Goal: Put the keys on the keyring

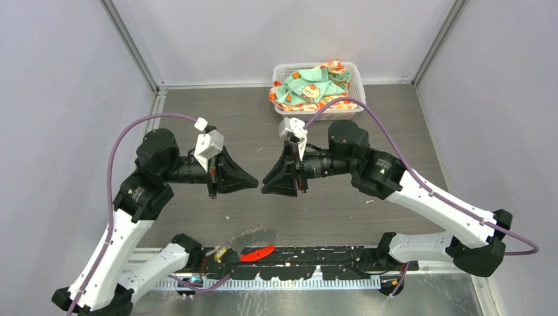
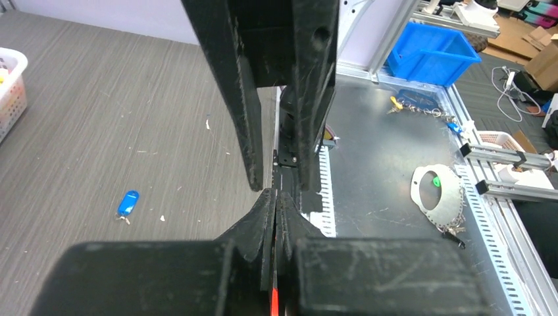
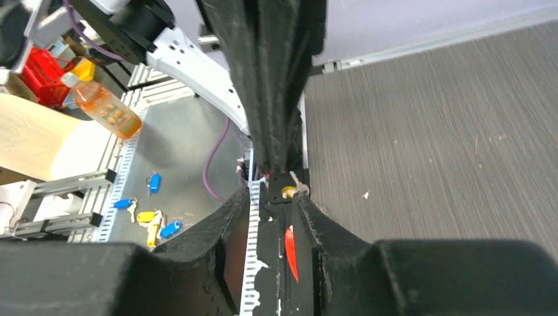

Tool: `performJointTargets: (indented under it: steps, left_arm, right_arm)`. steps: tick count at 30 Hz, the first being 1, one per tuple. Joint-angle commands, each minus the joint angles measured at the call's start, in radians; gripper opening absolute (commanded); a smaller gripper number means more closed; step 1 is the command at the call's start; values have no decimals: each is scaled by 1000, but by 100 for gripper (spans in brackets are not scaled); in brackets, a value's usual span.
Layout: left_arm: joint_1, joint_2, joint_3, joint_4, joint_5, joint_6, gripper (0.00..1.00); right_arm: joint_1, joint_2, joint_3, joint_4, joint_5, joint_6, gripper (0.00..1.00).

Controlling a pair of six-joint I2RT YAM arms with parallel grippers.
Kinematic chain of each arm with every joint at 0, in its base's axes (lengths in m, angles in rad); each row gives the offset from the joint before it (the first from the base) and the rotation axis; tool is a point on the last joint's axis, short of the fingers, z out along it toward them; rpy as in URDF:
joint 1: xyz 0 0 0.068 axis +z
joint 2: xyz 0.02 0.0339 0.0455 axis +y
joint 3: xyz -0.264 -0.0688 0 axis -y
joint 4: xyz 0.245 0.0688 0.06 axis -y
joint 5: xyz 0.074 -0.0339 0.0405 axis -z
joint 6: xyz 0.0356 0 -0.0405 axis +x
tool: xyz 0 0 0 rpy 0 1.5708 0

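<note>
My left gripper (image 1: 253,183) (image 2: 275,194) hangs above the table, shut, with nothing visible between its jaws. My right gripper (image 1: 264,184) (image 3: 273,197) faces it almost tip to tip, jaws a little apart and empty. The keyring (image 1: 251,234) lies below them near the front edge as a blurred grey bunch. Its red tag (image 1: 256,253) (image 3: 289,253) rests on the black strip. The yellow-tagged key (image 1: 220,251) (image 3: 288,191) lies just left of the tag. The blue-tagged key (image 2: 128,202) lies alone on the wood, apart from both grippers.
A white basket (image 1: 352,69) holding patterned cloth stands at the back. A black strip (image 1: 316,253) runs along the near edge by the arm bases. Off the table are a blue bin (image 2: 431,52), spare keys (image 3: 154,220) and an orange bottle (image 3: 108,108).
</note>
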Motion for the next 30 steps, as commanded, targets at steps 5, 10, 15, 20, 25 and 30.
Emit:
performJointTargets:
  steps: [5, 10, 15, 20, 25, 30]
  left_arm:
    - [1, 7, 31, -339, -29, 458, 0]
    - [16, 68, -8, -633, -161, 793, 16]
    - [170, 86, -45, -618, -160, 842, 33]
    - [318, 70, -34, -566, -184, 827, 36]
    - [377, 49, -66, -548, -231, 800, 38]
    - [417, 28, -85, -460, -244, 712, 40]
  right_arm:
    - [-5, -31, -148, -28, 279, -22, 38]
    - [17, -29, -284, -12, 393, -8, 40]
    - [126, 106, -338, 38, 495, -70, 48]
    - [265, 348, -272, 70, 541, -166, 63]
    - [308, 510, -231, 138, 493, -225, 69]
    - [322, 622, -209, 113, 555, -234, 67]
